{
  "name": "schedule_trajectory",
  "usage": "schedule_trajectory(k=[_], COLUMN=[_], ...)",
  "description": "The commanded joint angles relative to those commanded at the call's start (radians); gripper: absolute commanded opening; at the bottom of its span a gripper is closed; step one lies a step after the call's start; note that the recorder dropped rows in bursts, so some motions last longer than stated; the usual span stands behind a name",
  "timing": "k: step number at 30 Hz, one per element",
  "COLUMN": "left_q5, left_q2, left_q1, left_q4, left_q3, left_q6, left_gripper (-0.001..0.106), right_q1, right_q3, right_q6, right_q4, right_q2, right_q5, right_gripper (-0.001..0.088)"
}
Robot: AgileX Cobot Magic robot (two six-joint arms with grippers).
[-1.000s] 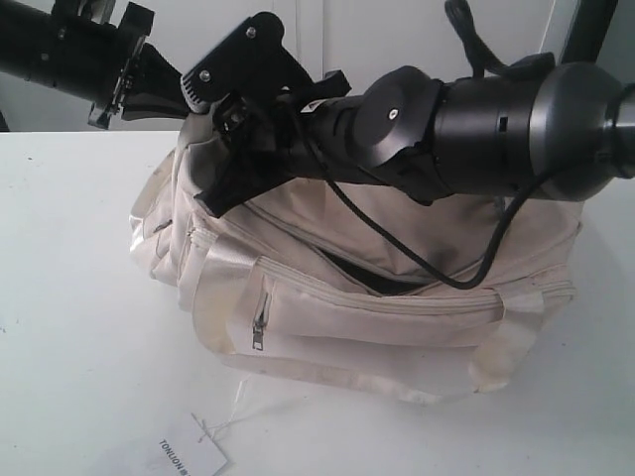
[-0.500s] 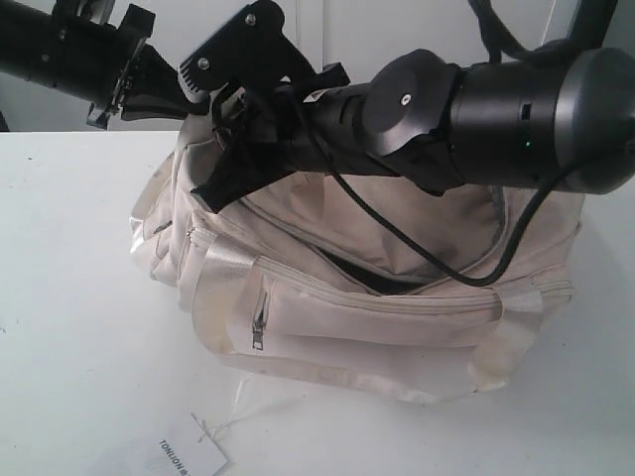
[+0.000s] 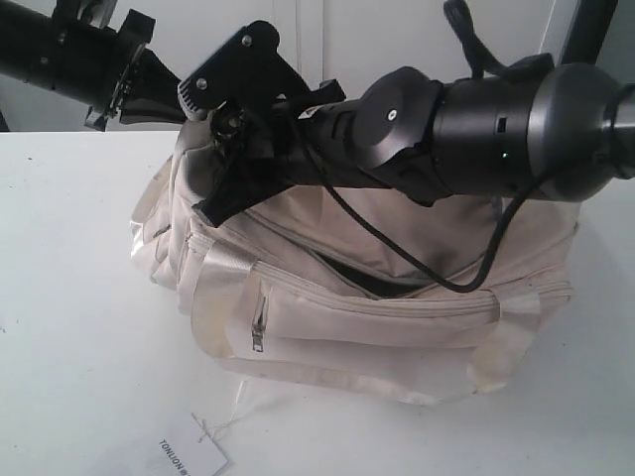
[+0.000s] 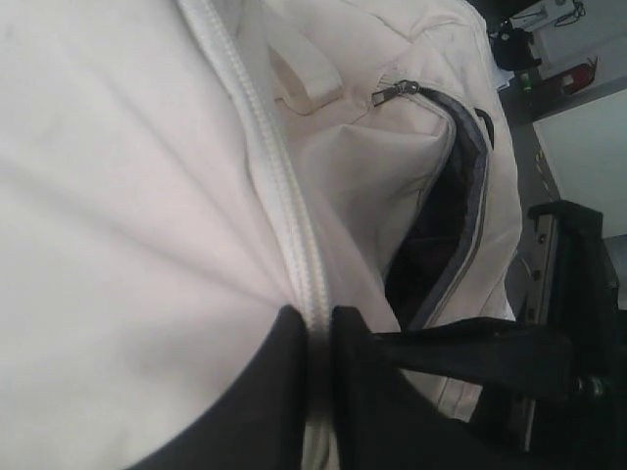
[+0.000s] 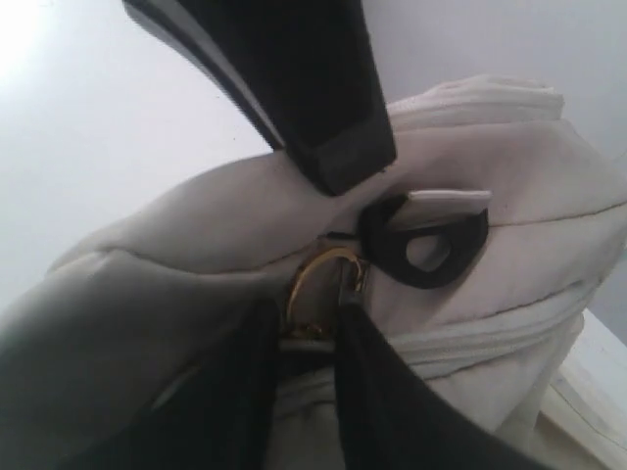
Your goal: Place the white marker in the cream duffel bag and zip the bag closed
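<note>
At the table's near edge, a flat white paper hang tag (image 3: 189, 458) with small dark print lies on a thin string, resting on the smooth white table (image 3: 69, 297). Just behind it slumps the cream duffel bag (image 3: 377, 322). Its soft matte fabric is gathered in folds and crossed by glossy satin strap bands (image 3: 220, 278), and a short upright zip (image 3: 260, 315) is set in its front pocket. Along the bag's top the curved mouth gapes in a narrow crescent, showing black lining (image 3: 367, 281); the white marker cannot be seen in any view. Over the bag, the right arm, a thick rounded black-and-grey barrel trailed by a looping black cable (image 3: 397, 243), reaches across to the bag's left end. At that end the right gripper (image 3: 198, 149) has its angular black jaws parted. Both its fingers sit blurred at the bottom of its wrist view. The gold ring pull (image 5: 318, 279) lies in the gap between them, not pinched. Just beside the ring hangs a small black plastic loop (image 5: 431, 245) carrying a white strip. Farther back, the left gripper (image 4: 315, 323) comes in from the far left corner. Its two matte black fingers are closed tight on the bag's cream zipper tape (image 4: 265, 166), with the ribbed teeth running between them. Off to one side of that seam a dark metal slider (image 4: 397, 93) sits at the head of a dark-lined slit.
</note>
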Motion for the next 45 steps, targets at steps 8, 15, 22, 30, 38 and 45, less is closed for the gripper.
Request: schedule_trajectory(k=[8,15,22,30,38,45], left_q5=[0.0,0.006,0.006,0.012,0.009,0.009], left_q2=[0.0,0.0,0.0,0.0,0.0,0.0], left_q1=[0.0,0.0,0.0,0.0,0.0,0.0], left_q4=[-0.001,-0.015,-0.015,-0.015,-0.015,-0.015], left_q3=[0.0,0.0,0.0,0.0,0.0,0.0], left_q6=[0.0,0.0,0.012,0.014,0.016,0.016], left_gripper=[0.0,0.0,0.0,0.0,0.0,0.0], right_q1=[0.019,0.023,0.039,0.049,0.049,0.049], right_q3=[0.0,-0.001,-0.002,-0.002,-0.002,-0.002], right_q6=[-0.047,-0.052,-0.052,-0.05,-0.05,-0.05], right_q4=[0.0,0.0,0.0,-0.018,-0.018,-0.011], right_q2=[0.002,0.039,0.043,0.088,0.091,0.084], right_q5=[-0.036,-0.091,-0.1,-0.209,-0.253,-0.233], right_gripper=[0.0314,0.0314,0.0382,0.0406,0.0224,0.0])
